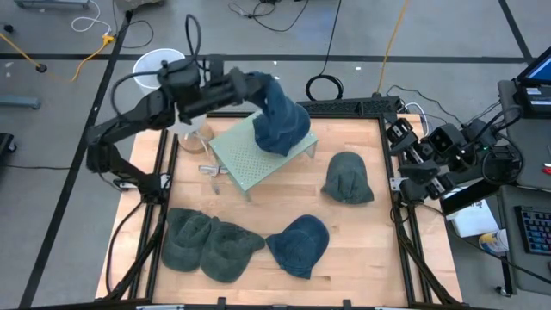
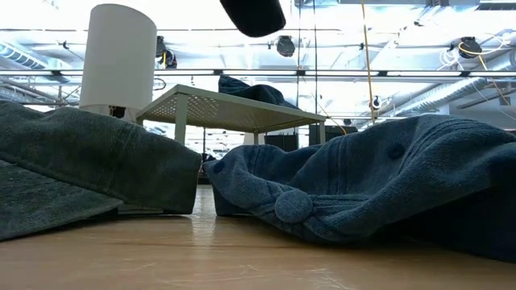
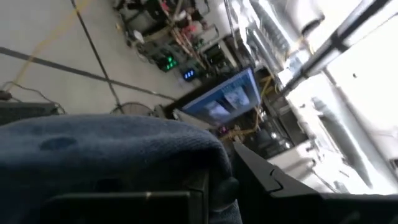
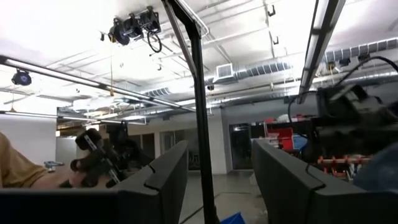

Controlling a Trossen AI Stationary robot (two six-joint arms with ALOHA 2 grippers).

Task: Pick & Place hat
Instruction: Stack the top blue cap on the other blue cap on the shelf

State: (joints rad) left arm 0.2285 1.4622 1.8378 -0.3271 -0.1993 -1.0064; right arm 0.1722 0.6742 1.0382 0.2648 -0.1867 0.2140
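Note:
My left gripper (image 1: 263, 89) reaches from the table's left over a pale green stand (image 1: 250, 159) and is shut on a dark blue hat (image 1: 281, 125). In the left wrist view the blue cloth (image 3: 106, 149) covers one finger, and the other finger (image 3: 264, 177) shows beside it. In the low view another blue hat (image 2: 250, 89) lies on the stand's top (image 2: 234, 105). My right gripper (image 4: 217, 186) waits open off the table's right edge (image 1: 430, 164), touching nothing. My left gripper has the dark blue hat by its upper, far-left part (image 1: 269, 93), with the cloth (image 3: 186, 143) bunched over and between the fingers. The fingers come roughly level from the table's left. The held hat hangs above the green stand. The pinch itself is hidden by cloth.
A grey-green hat (image 1: 348, 178) lies right of the stand. A third blue hat (image 1: 300, 244) and two grey-green hats (image 1: 189, 237) (image 1: 228, 251) lie along the near edge. A white cylinder (image 1: 155, 65) stands beyond the far-left corner. Small items (image 1: 207, 168) sit left of the stand.

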